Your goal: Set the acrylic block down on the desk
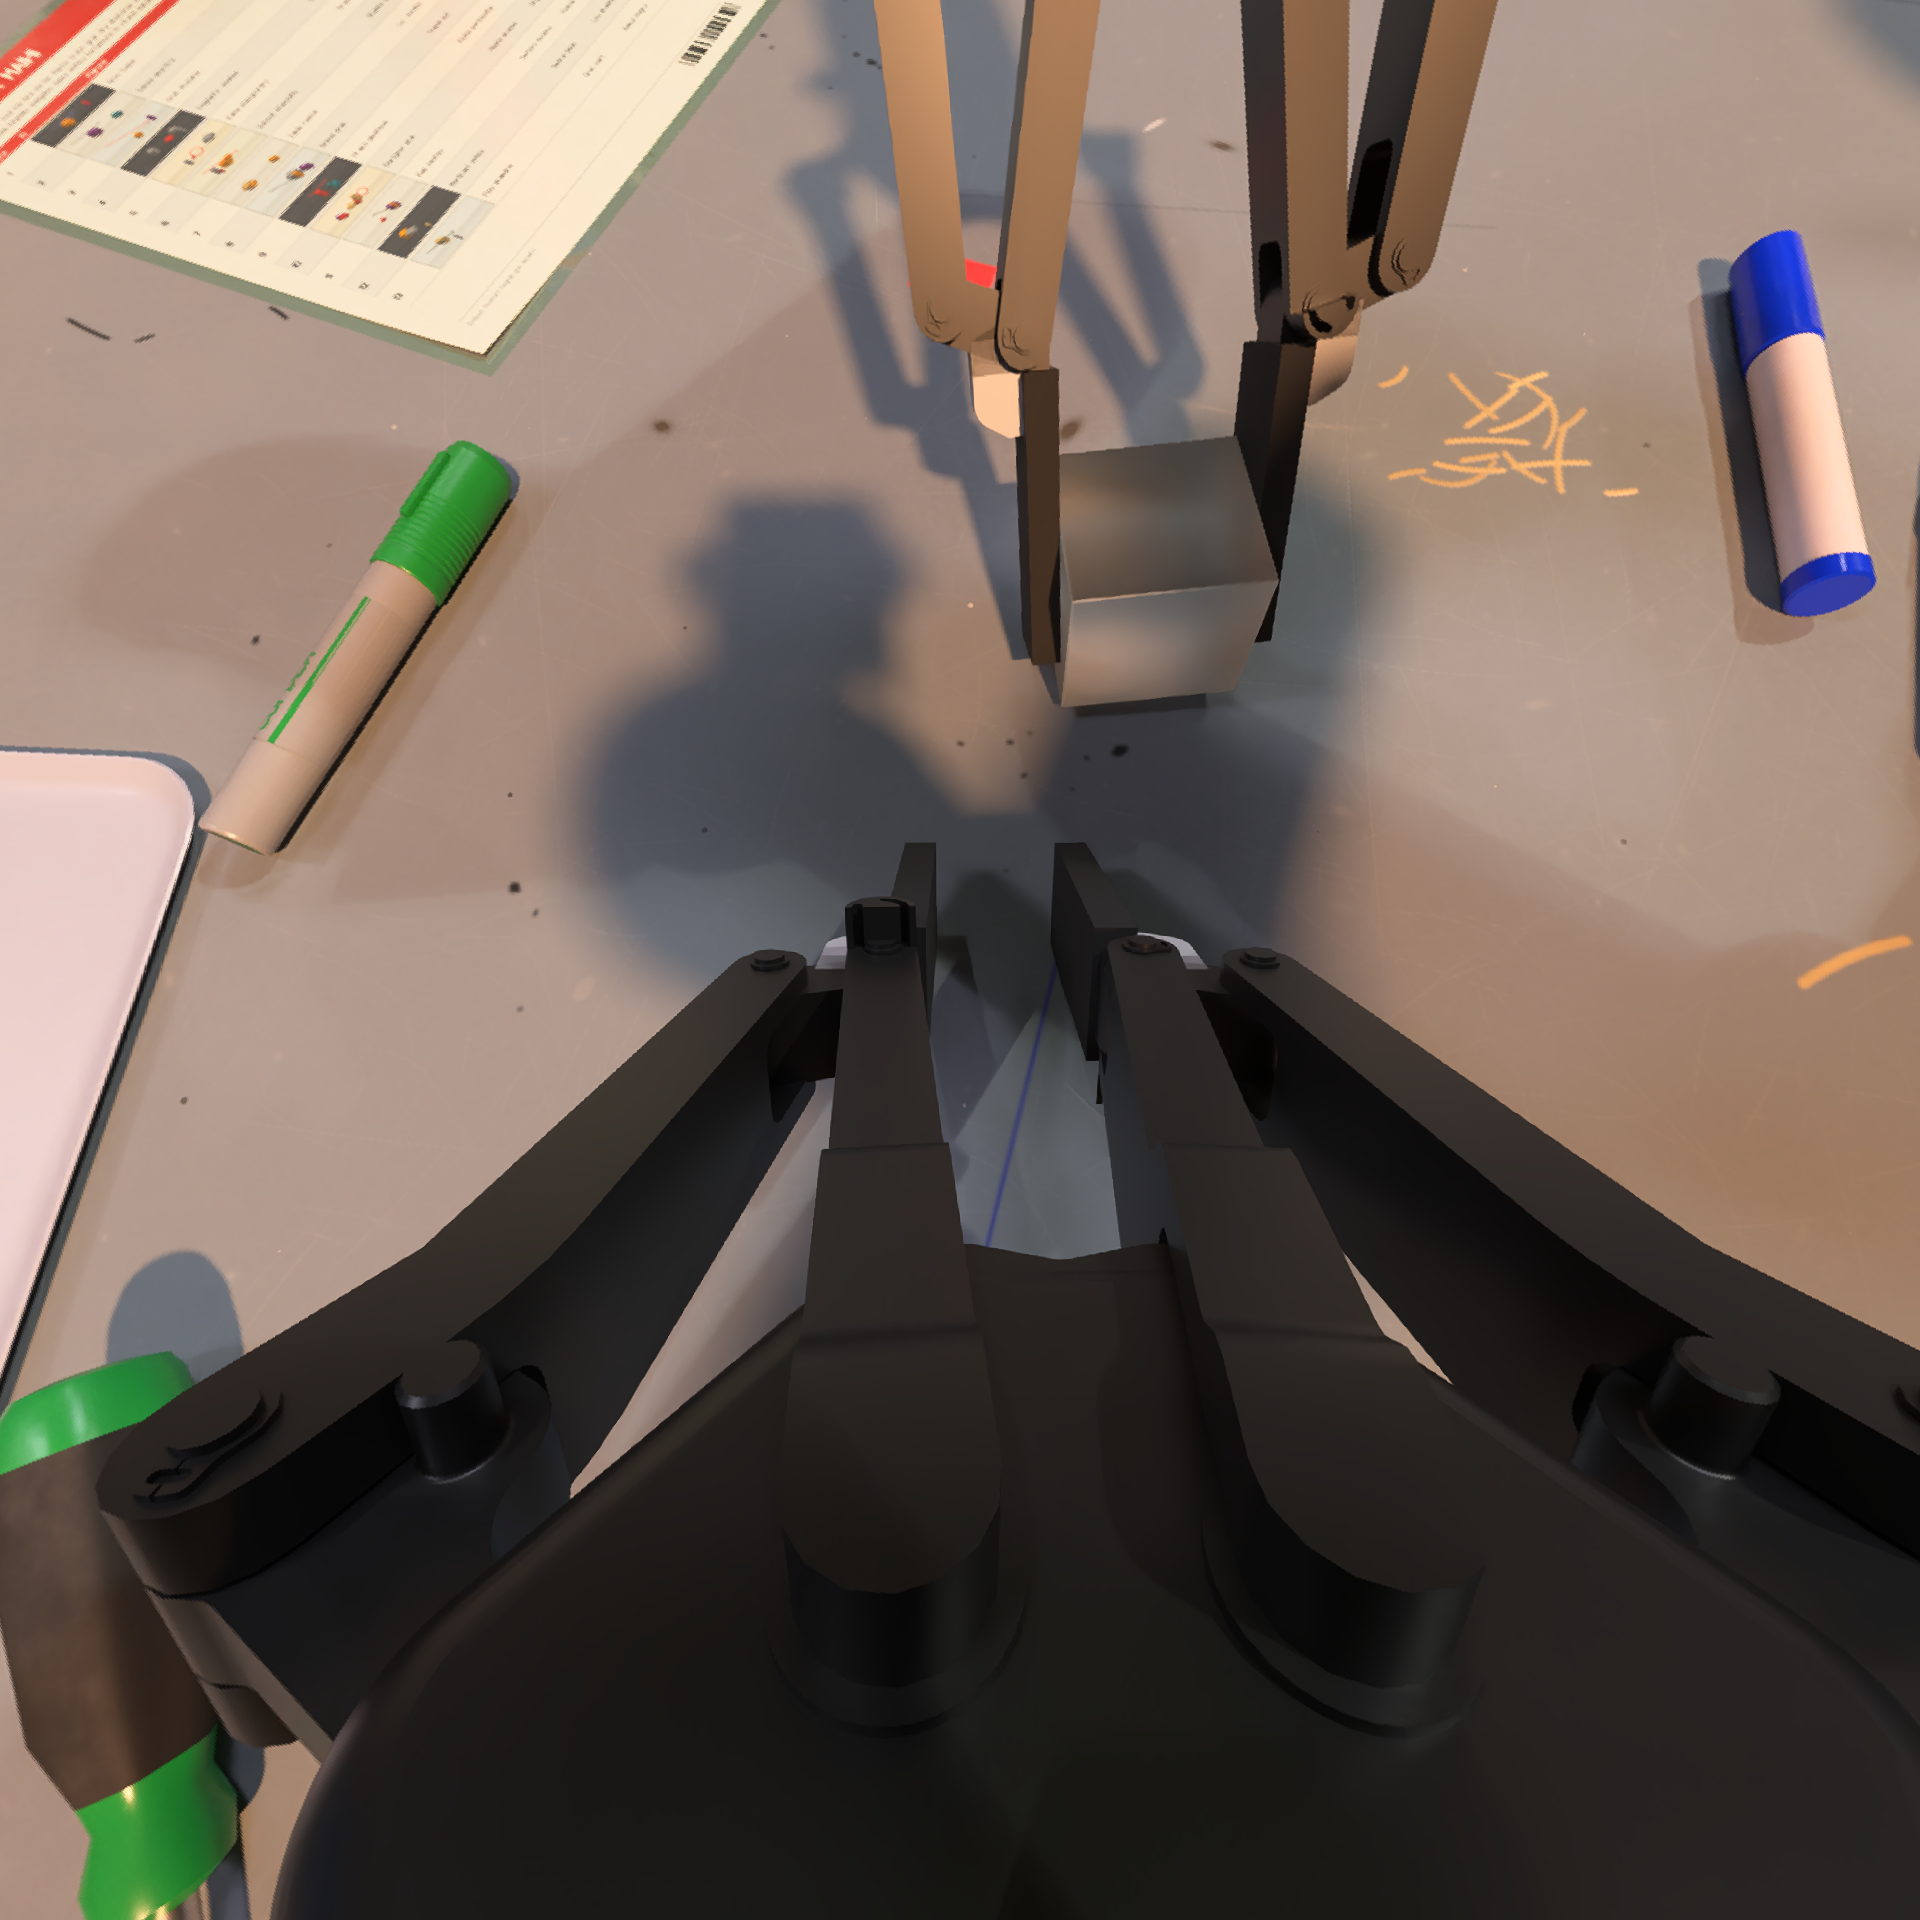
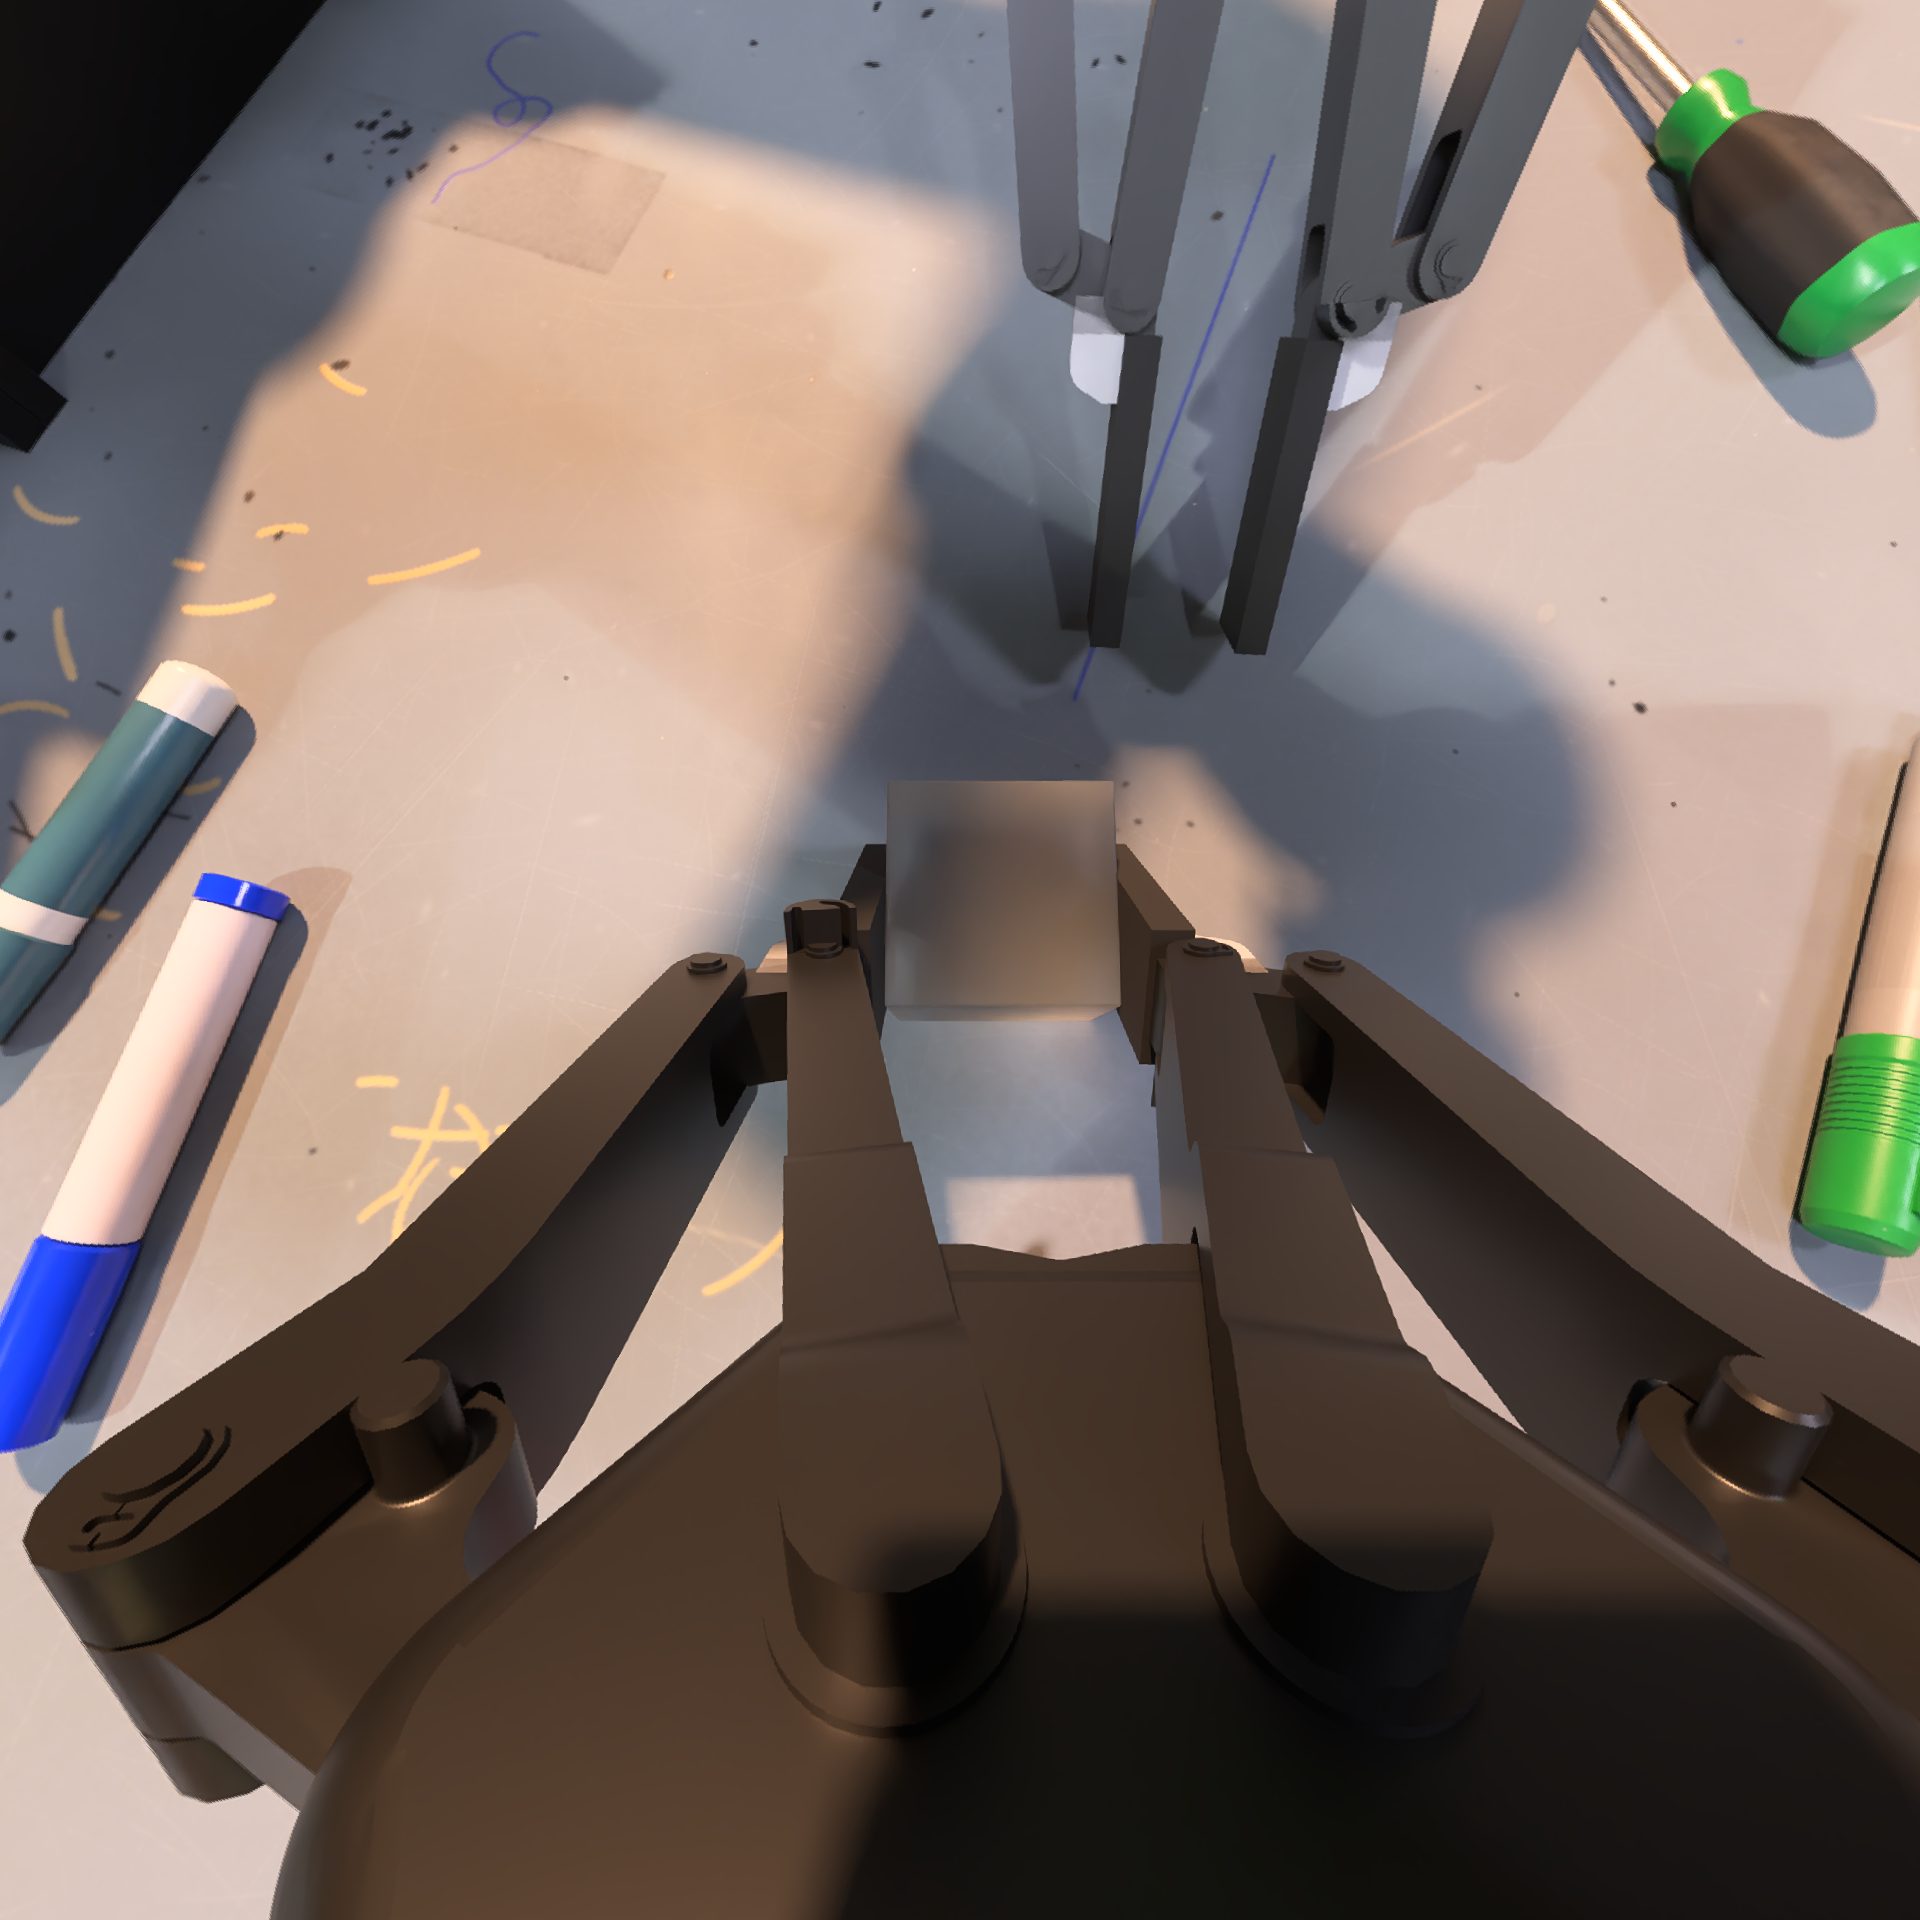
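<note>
The worktop (image 1: 727,436) is a grey, matte surface, scuffed with fine scratches and peppered with small black specks. Orange scribbled marks (image 1: 1507,436) cross it in patches, and a thin blue pen line (image 2: 509,94) curls near one far edge. A faint squarish patch (image 2: 551,203) of slightly rougher tone sits close to that line. Warm light falls from above, tinting lit areas peach, while large soft-edged bluish shadows (image 1: 790,665) spread across the middle. A dark, nearly black area (image 2: 114,156) borders the worktop at one corner.
</note>
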{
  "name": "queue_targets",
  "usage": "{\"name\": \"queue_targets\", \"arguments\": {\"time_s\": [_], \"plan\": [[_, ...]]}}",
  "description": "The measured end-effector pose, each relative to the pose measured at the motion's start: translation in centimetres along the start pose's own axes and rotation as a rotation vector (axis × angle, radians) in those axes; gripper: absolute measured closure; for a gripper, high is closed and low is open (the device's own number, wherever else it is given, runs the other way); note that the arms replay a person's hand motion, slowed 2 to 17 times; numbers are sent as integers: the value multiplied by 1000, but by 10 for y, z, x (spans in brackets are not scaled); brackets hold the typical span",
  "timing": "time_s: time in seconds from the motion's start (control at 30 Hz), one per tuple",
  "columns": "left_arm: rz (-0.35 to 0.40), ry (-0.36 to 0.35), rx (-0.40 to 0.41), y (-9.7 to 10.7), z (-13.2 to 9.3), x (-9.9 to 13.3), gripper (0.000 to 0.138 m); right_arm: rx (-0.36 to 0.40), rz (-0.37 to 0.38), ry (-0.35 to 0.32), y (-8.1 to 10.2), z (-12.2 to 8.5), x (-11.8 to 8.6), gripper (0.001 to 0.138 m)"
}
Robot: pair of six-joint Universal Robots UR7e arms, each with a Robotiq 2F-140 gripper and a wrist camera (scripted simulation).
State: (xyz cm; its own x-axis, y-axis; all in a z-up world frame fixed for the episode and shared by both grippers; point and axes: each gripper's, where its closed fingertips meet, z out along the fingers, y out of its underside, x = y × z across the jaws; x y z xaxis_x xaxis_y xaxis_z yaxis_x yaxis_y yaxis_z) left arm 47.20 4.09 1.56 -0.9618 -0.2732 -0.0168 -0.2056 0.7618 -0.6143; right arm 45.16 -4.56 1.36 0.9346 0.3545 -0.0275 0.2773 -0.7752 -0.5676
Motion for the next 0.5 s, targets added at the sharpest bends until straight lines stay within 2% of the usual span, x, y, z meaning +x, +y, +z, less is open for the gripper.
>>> {"name": "queue_targets", "arguments": {"time_s": [0.33, 0.5], "plan": [[38, 28, -37, 2, -1, 3, 108, 77, 48, 20, -14, -17, 9, 89], [49, 39, -52, 1, -1, 2, 108, 41, 46, 26, -8, -17, 13, 89]]}}
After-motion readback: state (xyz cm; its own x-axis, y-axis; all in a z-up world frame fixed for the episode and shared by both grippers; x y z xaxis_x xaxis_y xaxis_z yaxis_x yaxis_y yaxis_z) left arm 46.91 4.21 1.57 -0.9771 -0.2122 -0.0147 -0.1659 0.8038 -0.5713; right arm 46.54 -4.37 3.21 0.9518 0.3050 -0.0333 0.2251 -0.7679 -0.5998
